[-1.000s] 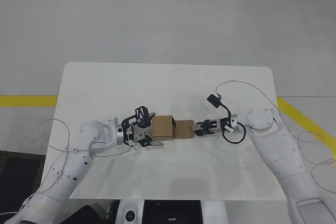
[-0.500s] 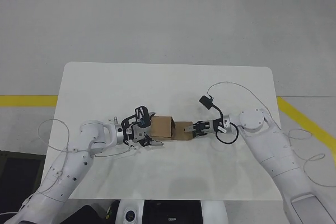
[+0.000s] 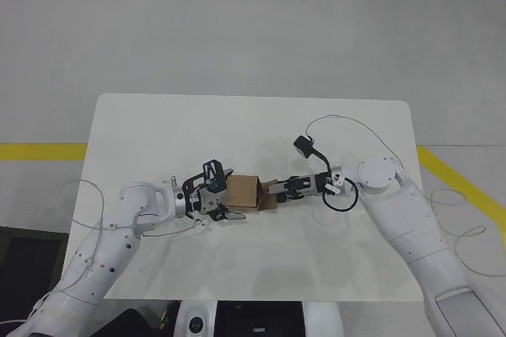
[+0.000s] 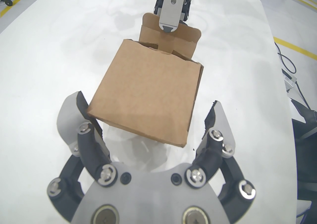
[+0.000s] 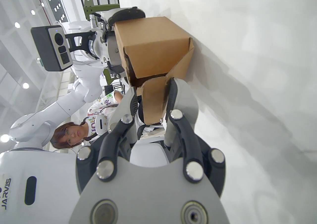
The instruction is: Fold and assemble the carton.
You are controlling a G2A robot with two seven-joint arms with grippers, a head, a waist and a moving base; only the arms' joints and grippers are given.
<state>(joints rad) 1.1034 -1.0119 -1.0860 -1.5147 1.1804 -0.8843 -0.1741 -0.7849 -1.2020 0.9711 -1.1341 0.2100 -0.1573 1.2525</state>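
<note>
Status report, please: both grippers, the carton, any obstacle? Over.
Left gripper open, straddling one end of carton. Right gripper part open around flap at other end, not yet closed. Nothing in the way.

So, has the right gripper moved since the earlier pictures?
Yes. In the top view the right gripper has moved away from the right edge of the white table, towards the brown cardboard carton.

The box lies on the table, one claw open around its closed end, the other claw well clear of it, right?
No: the right gripper has the flap of the carton between its part-open fingers, as the right wrist view shows. The left gripper is indeed open around the closed end, on the table.
</note>
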